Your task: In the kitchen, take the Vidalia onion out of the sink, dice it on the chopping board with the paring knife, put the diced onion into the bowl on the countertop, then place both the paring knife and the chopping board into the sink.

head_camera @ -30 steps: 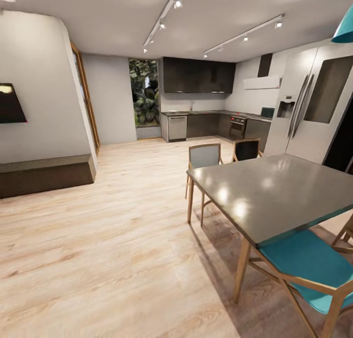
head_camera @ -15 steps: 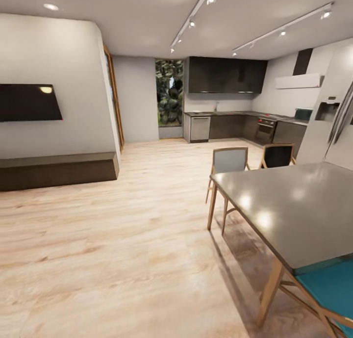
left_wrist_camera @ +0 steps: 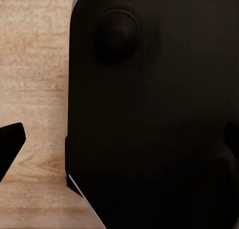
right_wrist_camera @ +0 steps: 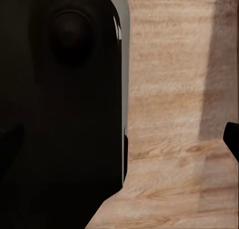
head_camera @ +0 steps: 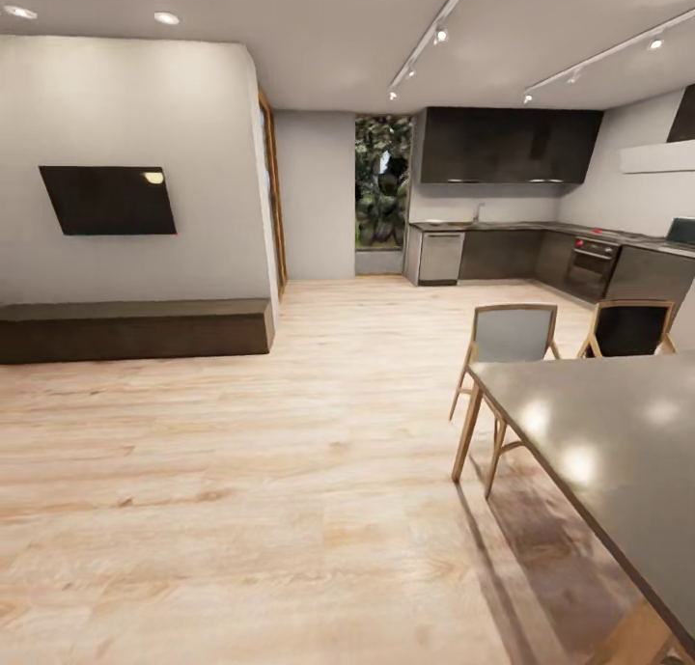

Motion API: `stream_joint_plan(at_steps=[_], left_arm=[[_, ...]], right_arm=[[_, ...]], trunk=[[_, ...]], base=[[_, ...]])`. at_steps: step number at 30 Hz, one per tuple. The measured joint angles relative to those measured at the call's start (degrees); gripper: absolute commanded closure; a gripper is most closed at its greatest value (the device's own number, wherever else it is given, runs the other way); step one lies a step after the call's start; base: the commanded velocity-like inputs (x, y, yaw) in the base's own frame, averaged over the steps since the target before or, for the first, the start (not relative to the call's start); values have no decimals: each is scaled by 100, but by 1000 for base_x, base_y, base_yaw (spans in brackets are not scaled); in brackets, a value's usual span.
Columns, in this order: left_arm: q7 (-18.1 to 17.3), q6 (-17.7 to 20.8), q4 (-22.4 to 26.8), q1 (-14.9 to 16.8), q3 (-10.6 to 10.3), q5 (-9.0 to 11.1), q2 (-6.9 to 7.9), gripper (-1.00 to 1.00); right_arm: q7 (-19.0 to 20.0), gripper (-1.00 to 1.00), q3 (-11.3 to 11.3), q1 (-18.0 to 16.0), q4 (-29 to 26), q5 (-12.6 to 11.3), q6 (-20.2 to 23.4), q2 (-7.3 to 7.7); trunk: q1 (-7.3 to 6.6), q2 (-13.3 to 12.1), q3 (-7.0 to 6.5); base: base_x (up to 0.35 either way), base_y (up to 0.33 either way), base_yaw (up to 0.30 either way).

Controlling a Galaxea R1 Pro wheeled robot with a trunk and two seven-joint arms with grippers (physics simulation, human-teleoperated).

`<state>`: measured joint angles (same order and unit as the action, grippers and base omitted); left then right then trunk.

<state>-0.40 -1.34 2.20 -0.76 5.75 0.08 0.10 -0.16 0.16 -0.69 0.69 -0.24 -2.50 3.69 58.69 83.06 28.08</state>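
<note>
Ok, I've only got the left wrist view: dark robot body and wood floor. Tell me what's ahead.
Observer: In the head view, the countertop runs along the far wall, across open wood floor.
Operator: Give me obstacles on the right.
Observer: A grey dining table stands close on the right, with two chairs at its far end.
Operator: Report the sink.
Observer: Too far to make out; a thin tap seems to rise above the countertop.

open-plan home: dining table [head_camera: 618, 453], wall tv [head_camera: 108, 200] (kitchen cabinets [head_camera: 507, 144] behind).
</note>
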Motion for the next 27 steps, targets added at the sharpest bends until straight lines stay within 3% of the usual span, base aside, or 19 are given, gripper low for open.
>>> stream_joint_plan(at_steps=[6, 27], left_arm=[[0, 0, 0, 0, 0, 1, 0, -100], [8, 13, 0, 0, 1, 6, 54, -100]], right_arm=[[0, -100, 0, -3, 2, 0, -16, 0], [0, -100, 0, 0, 2, 0, -27, 0]], trunk=[[0, 0, 0], [0, 0, 0]], base=[[342, 0, 167], [342, 0, 6]])
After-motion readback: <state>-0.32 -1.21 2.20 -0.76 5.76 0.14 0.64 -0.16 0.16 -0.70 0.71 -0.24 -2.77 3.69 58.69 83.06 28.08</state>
